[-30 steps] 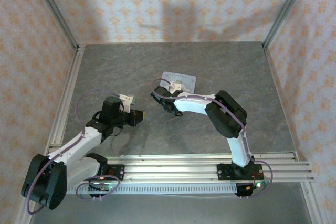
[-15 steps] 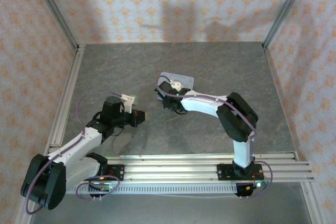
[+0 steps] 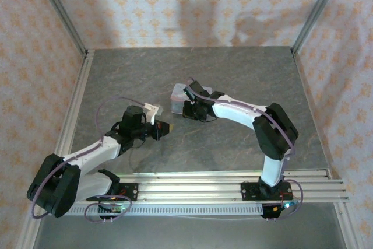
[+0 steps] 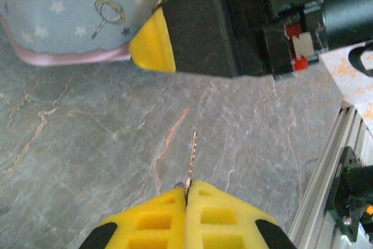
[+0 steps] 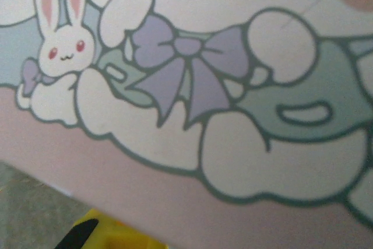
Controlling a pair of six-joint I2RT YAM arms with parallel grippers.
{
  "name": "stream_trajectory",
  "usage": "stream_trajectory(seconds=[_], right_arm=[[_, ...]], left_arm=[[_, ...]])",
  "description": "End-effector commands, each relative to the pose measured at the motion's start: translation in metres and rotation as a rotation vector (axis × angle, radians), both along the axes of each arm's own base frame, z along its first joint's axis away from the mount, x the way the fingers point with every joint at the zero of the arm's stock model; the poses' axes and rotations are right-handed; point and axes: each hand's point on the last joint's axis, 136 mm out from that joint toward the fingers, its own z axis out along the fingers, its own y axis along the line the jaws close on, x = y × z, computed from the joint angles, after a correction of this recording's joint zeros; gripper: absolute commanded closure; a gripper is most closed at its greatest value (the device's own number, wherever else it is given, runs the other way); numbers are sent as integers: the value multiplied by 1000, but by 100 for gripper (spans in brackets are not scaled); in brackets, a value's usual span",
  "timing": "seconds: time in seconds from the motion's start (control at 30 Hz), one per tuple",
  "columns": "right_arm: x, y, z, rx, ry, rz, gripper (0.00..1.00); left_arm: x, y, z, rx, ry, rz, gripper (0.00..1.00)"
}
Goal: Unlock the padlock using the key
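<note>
My left gripper [image 3: 165,127] is shut on the key [image 4: 192,158]. The thin metal blade sticks out past the yellow fingertips [image 4: 175,214] above the grey table, pointing toward the tin. The pastel cartoon tin box [image 3: 178,98] stands tipped up on its edge just beyond. Its starred blue side [image 4: 64,16] shows in the left wrist view. My right gripper [image 3: 189,108] holds the tin's near end, with one yellow-tipped finger [image 4: 152,48] against it. In the right wrist view the bunny-printed lid [image 5: 204,86] sits very close above one yellow finger [image 5: 113,234]. The padlock is hidden.
An aluminium rail [image 3: 233,178] runs along the near edge, and its end [image 4: 332,161] lies to the right of the key. Patterned walls [image 3: 192,4] close in the back and sides. Bare grey table [image 3: 245,74] lies behind the tin.
The right gripper has risen and tipped the tin from lying flat up onto its edge. The left gripper with the key has shifted right, toward the tin.
</note>
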Motion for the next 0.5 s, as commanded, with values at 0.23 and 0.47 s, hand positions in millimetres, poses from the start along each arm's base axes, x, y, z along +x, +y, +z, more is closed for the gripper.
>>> stream_trajectory(seconds=[0.23,0.47], right_arm=[[-11,20,50,221,72,108,100],[-10,14,65,316,136,117,100]], left_arm=[[17,-6,32,-74,-141,13,100],[25,0,43,-125,-166,16,100]])
